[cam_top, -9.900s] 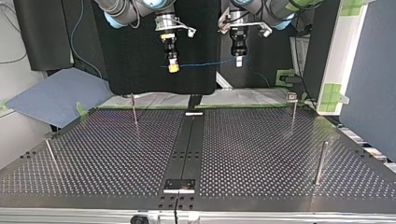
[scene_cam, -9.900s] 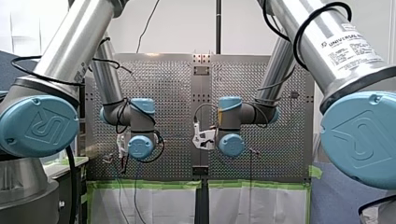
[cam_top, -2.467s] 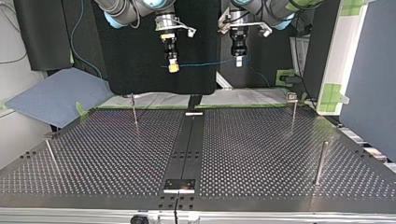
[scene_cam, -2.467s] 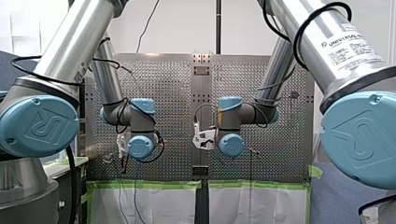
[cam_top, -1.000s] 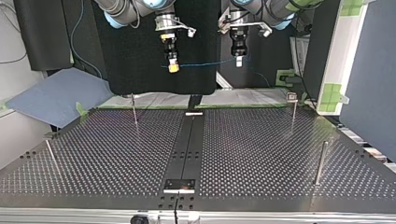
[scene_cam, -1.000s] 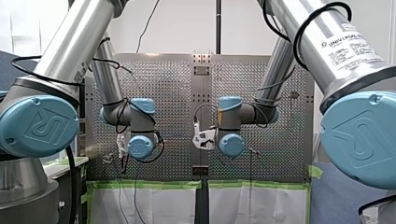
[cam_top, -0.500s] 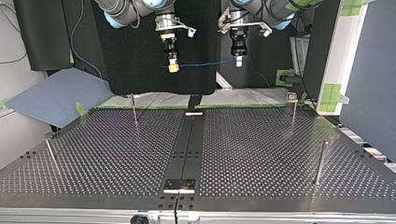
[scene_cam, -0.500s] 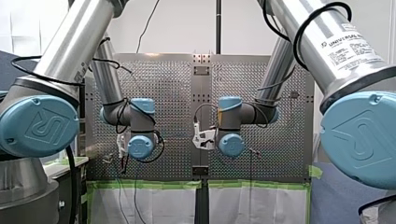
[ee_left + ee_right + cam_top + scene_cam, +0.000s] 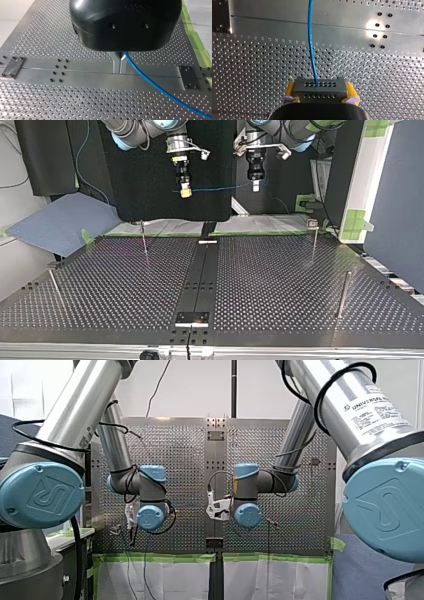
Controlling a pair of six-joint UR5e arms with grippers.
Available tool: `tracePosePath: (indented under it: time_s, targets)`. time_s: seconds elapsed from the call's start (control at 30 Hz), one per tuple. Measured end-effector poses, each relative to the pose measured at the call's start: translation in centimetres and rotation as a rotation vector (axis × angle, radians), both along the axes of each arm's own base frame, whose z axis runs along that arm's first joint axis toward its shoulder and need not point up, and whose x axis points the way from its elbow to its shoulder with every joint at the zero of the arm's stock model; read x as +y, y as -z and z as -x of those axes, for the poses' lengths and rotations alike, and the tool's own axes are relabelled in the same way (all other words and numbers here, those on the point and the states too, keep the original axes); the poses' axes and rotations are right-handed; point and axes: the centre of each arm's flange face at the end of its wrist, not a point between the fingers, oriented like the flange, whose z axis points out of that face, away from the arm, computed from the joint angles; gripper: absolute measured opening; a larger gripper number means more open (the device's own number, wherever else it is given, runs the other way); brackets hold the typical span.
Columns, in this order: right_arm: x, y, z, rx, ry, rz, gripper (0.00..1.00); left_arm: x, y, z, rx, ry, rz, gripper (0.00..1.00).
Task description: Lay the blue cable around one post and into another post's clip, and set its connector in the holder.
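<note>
Blue cable (image 9: 220, 187) strung between claws, right claw (image 9: 320, 92) clamping its connector (image 9: 319, 86), left claw (image 9: 120, 60) pinching it

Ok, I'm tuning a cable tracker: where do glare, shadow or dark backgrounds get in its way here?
Right wrist view: a glare patch on the metal strip lies clear of the cable. Left wrist view: the black body of my left gripper hides much of the table; the cable stands out against bright metal. Top view: the cable is a thin line on a black backdrop.
</note>
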Motion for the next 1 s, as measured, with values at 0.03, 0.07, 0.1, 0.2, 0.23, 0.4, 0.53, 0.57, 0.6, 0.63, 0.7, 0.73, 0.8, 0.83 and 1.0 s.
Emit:
tracePosePath:
  time_s: [0.03, 0.07, 0.1, 0.2, 0.23, 0.4, 0.53, 0.57, 0.6, 0.63, 0.7, 0.73, 0.8, 0.83, 1.0]
  targets:
    - [0.0, 0.0, 0.0, 0.0, 0.0, 0.0, 0.37, 0.0, 0.0, 0.0, 0.0, 0.0, 0.0, 0.0]
    - [0.0, 0.0, 0.0, 0.0, 0.0, 0.0, 0.37, 0.0, 0.0, 0.0, 0.0, 0.0, 0.0, 0.0]
    - [0.0, 0.0, 0.0, 0.0, 0.0, 0.0, 0.37, 0.0, 0.0, 0.0, 0.0, 0.0, 0.0, 0.0]
    - [0.0, 0.0, 0.0, 0.0, 0.0, 0.0, 0.37, 0.0, 0.0, 0.0, 0.0, 0.0, 0.0, 0.0]
    - [0.0, 0.0, 0.0, 0.0, 0.0, 0.0, 0.42, 0.0, 0.0, 0.0, 0.0, 0.0, 0.0, 0.0]
    - [0.0, 0.0, 0.0, 0.0, 0.0, 0.0, 0.42, 0.0, 0.0, 0.0, 0.0, 0.0, 0.0, 0.0]
    - [0.1, 0.3, 0.2, 0.008, 0.0, -0.007, 0.42, 0.1, 0.0, -0.2, 0.0, -0.003, 0.001, 0.0]
    - [0.1, 0.6, 0.3, 0.014, 0.001, -0.013, 0.42, 0.1, 0.1, -0.3, 0.001, -0.005, 0.002, 0.0]
    - [0.1, 1.0, 0.4, 0.023, 0.002, -0.021, 0.42, 0.1, 0.1, -0.3, 0.001, -0.006, 0.002, 0.0]
    - [0.2, 1.5, 0.5, 0.03, 0.002, -0.028, 0.42, 0.1, 0.1, -0.3, 0.001, -0.006, 0.002, 0.0]
    - [0.3, 2.6, 0.7, 0.046, 0.003, -0.044, 0.42, 0.2, 0.1, -0.4, 0.001, -0.007, 0.002, 0.0]
    - [0.4, 3.0, 0.7, 0.052, 0.003, -0.049, 0.42, 0.2, 0.1, -0.4, 0.001, -0.007, 0.002, 0.0]
    - [0.4, 3.5, 0.8, 0.06, 0.003, -0.057, 0.42, 0.2, 0.1, -0.4, 0.001, -0.007, 0.002, 0.0]
    - [0.5, 3.7, 0.9, 0.063, 0.003, -0.059, 0.42, 0.2, 0.1, -0.4, 0.001, -0.007, 0.002, 0.0]
    - [0.5, 4.0, 0.9, 0.066, 0.003, -0.063, 0.42, 0.2, 0.1, -0.4, 0.001, -0.008, 0.002, 0.0]
